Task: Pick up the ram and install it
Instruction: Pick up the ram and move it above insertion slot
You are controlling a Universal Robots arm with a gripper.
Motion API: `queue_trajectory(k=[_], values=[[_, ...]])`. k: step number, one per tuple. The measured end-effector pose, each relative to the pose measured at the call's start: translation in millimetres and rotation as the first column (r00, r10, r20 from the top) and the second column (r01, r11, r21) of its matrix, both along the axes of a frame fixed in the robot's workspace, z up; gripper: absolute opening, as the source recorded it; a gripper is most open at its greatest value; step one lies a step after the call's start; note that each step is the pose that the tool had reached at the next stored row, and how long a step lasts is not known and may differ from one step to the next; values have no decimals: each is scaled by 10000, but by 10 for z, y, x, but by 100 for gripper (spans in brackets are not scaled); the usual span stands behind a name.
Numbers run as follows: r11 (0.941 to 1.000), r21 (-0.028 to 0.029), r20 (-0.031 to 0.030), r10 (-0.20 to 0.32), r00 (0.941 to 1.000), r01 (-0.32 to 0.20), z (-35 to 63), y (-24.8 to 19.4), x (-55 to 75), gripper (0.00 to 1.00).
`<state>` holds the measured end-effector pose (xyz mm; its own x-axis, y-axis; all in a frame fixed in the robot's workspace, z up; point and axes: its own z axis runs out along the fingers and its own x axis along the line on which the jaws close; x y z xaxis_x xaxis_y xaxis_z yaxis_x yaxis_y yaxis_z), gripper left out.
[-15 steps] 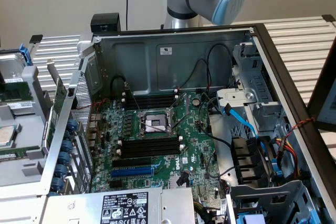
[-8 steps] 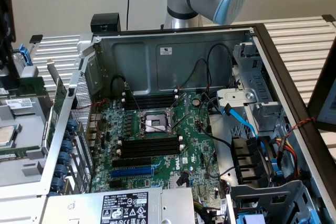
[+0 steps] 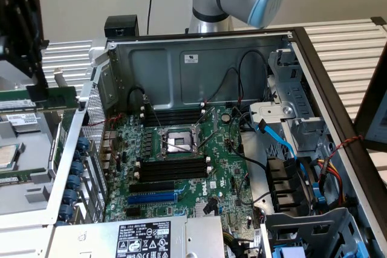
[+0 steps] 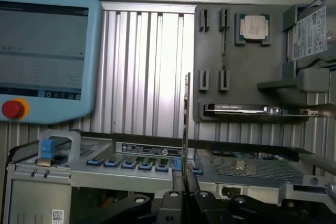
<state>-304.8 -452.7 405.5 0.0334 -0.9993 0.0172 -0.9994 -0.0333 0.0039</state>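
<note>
Closest to the wrist camera sits the claw (image 4: 185,196), its jaws closed on the lower edge of the ram (image 4: 185,129), which stands upright and edge-on between them. In the exterior view the claw hangs at that view's left, outside the computer case (image 3: 181,70) and level with its side wall, so the ram is in the air beside the case, not over the motherboard (image 3: 221,167).

By my reading the pick-up is done and the installing is all left. The stick is clear of the grey holder (image 4: 247,72) and touches nothing but the claw, while both banks of black memory slots, one (image 3: 172,116) above the processor socket (image 3: 179,141) and one (image 3: 172,168) below it, look empty. I cannot count the slots in each bank with certainty; about four apiece is my guess.

Counted from largest down:
- one ribbed metal bench (image 4: 142,66)
- one open computer case, with one motherboard inside
- one blue control tablet (image 4: 42,40) with one red button (image 4: 13,109)
- one grey holder
- one hard drive (image 4: 312,30) at the holder's edge
- two banks of memory slots and one blue slot (image 3: 154,198)
- two memory sticks: the ram in the claw and a second stick (image 4: 236,109) standing on its edge in the holder
- one processor chip (image 4: 253,27) in the holder
</note>
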Motion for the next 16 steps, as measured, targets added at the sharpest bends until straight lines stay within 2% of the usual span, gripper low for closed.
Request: queue_trajectory(k=[16], values=[[9999,1,-66,117,9999,-117,0,-5,723,13]])
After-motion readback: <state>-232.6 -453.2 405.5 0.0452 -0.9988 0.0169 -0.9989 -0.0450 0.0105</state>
